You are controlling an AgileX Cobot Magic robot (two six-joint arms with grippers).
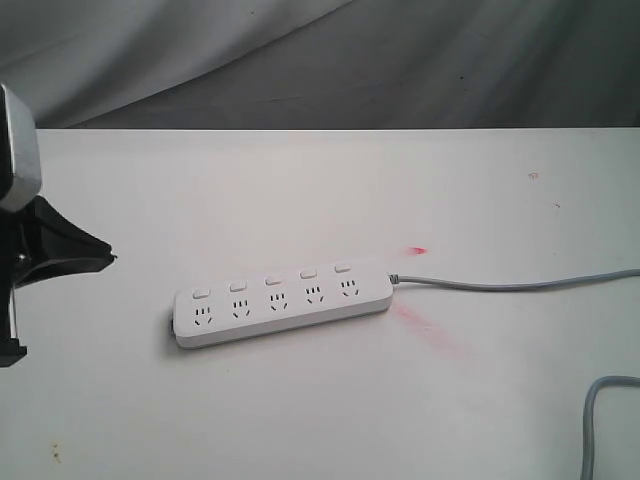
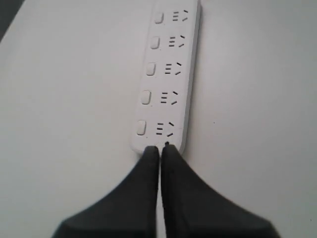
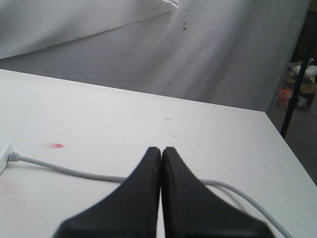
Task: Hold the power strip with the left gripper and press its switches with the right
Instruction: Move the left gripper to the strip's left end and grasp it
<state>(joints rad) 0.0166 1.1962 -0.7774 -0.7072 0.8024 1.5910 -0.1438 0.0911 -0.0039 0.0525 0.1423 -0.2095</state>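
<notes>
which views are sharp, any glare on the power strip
Exterior view: soft light, no glare on the power strip, a thin shadow along its near edge. Left wrist view: sockets clear, left fingers soft. Right wrist view: right fingers fairly sharp, cord too.

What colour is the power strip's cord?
Light grey. The cord leaves the white power strip, and the exterior view shows it best.
</notes>
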